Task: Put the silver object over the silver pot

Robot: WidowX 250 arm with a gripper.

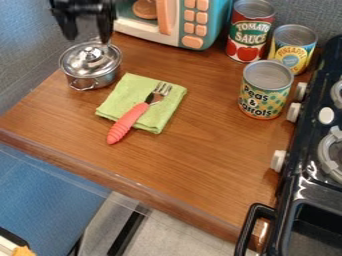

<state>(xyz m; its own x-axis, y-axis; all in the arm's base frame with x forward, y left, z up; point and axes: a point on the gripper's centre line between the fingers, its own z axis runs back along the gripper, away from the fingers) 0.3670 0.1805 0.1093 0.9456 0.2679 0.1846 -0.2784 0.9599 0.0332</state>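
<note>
Brown wooden bench; shiny silver metal lid, domed, knobbed, over round silver metal pot; black end effector above, fingers apart.

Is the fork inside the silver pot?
No, the fork lies across the green cloth, beside the silver pot.

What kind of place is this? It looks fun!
It looks like a toy kitchen. There's a play microwave with orange buttons, a black stove with white knobs, and a small silver pot with its lid on.
</note>
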